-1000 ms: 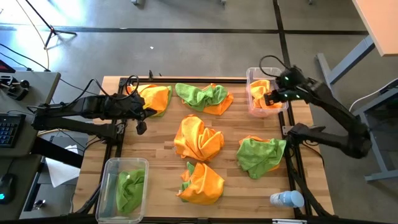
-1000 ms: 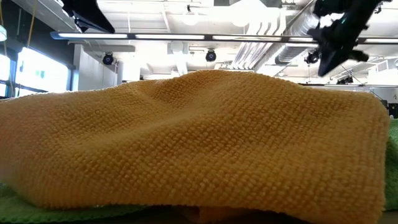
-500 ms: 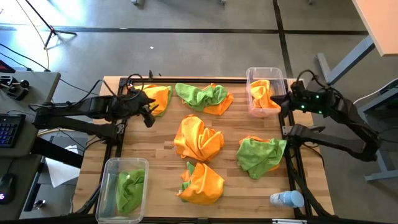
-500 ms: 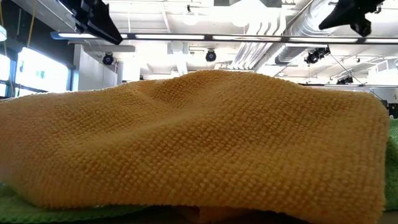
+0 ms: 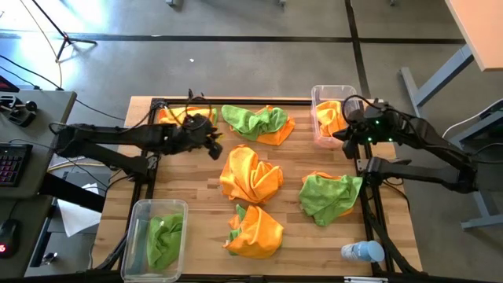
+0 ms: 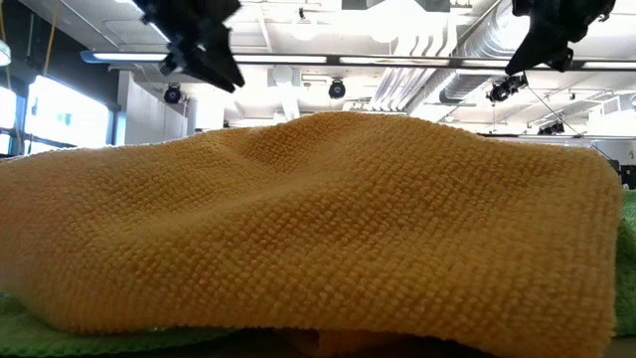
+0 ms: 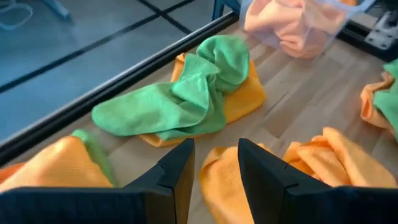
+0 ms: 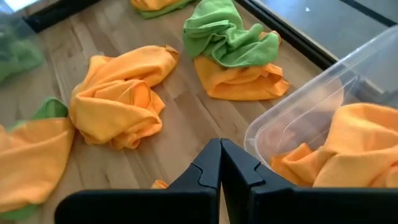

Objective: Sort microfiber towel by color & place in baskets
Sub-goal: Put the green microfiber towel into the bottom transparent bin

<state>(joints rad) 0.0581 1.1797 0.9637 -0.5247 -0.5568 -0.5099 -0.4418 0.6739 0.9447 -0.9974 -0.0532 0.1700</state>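
Orange and lime green towels lie crumpled on the wooden table. A green one on an orange one lies at the far edge, an orange one lies at the far left, and an orange one lies in the middle. An orange-and-green pile lies near, and a green-on-orange pile lies at the right. The far-right basket holds an orange towel. The near-left basket holds a green towel. My left gripper is open by the far-left towel's right end. My right gripper is shut beside the far-right basket.
A clear bottle with a blue cap lies at the near-right corner. In the low view an orange towel fills the picture, with both grippers high above it. Bare wood shows between the piles. Cables and a keyboard sit beyond the table's left edge.
My left gripper has moved toward the table's right edge, from beside the far-left orange towel to that towel's right end. My right gripper drew back from over the far-right basket toward the right edge, then came back to the basket's near-right side. No towel has moved.
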